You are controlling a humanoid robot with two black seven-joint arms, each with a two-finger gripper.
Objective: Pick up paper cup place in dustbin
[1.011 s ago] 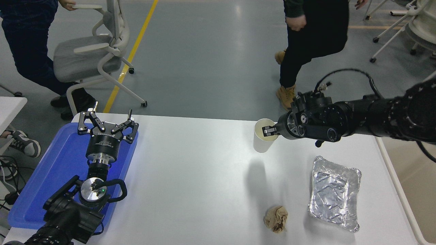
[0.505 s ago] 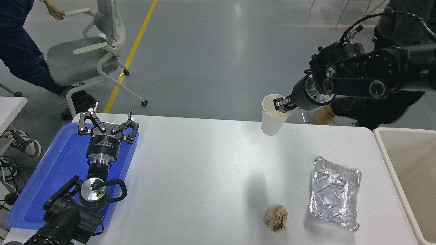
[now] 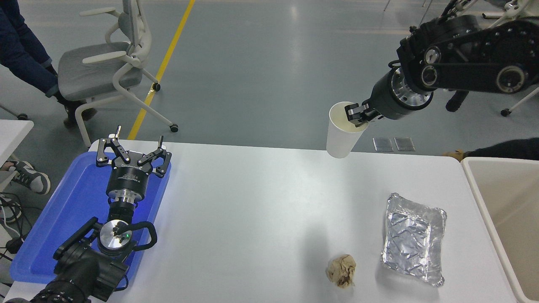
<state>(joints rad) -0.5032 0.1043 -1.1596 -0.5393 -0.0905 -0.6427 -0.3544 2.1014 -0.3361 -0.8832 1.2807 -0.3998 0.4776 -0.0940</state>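
The white paper cup (image 3: 342, 134) hangs upright in the air above the table's far edge, its cream inside showing. My right gripper (image 3: 358, 116) is shut on the cup's rim, one finger inside and one outside, with the arm reaching in from the upper right. The beige dustbin (image 3: 490, 219) stands off the table's right edge, only its left wall and rim in view, well right of and below the cup. My left gripper (image 3: 134, 154) rests open over the blue tray (image 3: 71, 210) at the lower left, holding nothing.
A crinkled foil tray (image 3: 412, 237) lies on the table's right side. A crumpled brown paper ball (image 3: 341, 270) sits left of the foil tray near the front. A grey office chair (image 3: 105, 67) and a person's legs (image 3: 25, 50) are beyond the far left.
My right arm has lifted the cup off the table and carried it up and slightly right. The dustbin came more fully into view at the right. The person behind the table has moved away.
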